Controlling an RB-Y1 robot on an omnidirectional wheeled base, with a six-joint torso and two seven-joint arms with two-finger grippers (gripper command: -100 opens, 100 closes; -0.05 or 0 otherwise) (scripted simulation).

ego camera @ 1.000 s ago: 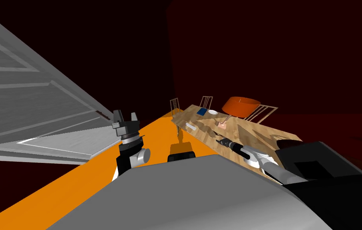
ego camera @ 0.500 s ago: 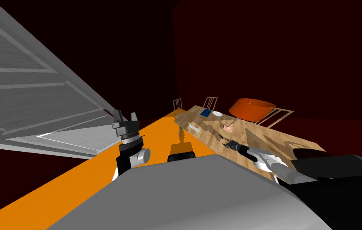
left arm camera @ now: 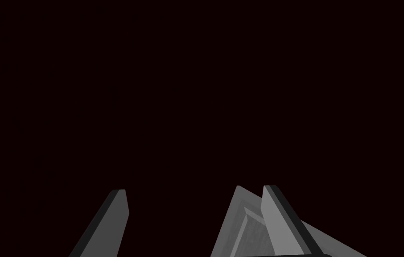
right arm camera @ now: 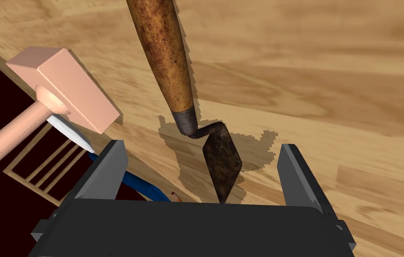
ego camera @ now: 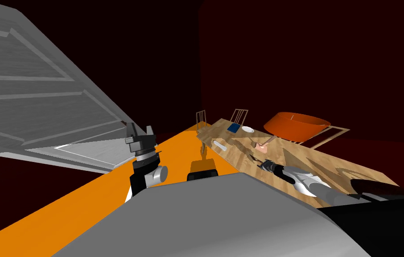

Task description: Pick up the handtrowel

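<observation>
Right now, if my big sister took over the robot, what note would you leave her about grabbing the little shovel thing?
Right tool: open, one finger on each side of the handtrowel blade, not touching it.
Left tool: open, empty, raised beside the chest.
The handtrowel lies on the wooden table, with its brown handle pointing away from the right tool. A pink mallet sits close beside it.
Done: right tool lined up over the blade.
Left: shut on the handtrowel, then lift it.
</observation>
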